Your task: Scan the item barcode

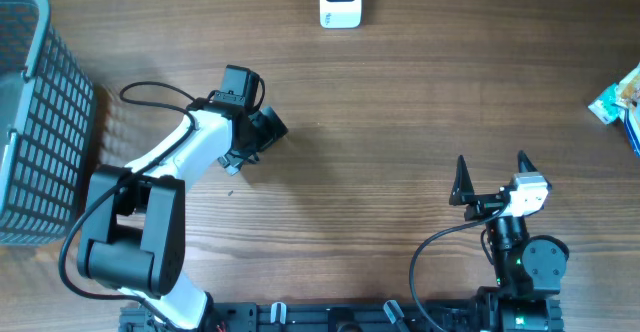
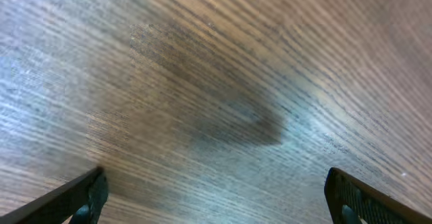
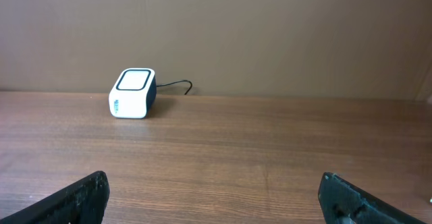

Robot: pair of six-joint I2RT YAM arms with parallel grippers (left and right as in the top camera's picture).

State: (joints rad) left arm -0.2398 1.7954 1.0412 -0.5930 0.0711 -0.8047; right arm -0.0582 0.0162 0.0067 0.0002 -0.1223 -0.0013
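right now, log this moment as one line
left end effector open, empty | right end effector open, empty | scanner at far edge, untouched | item at right edge, not picked | basket far left

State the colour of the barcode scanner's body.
The barcode scanner is white with a dark-rimmed top; clearest in the right wrist view.

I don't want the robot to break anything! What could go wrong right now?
The open left claw hangs close above the brown wooden table, holding nothing, so it might bump the wood. The blue and green packet lies far right, partly out of the overhead view; the open right claw could shove it away while grabbing. The small white box scanner has a thin black cable that an arm might snag.
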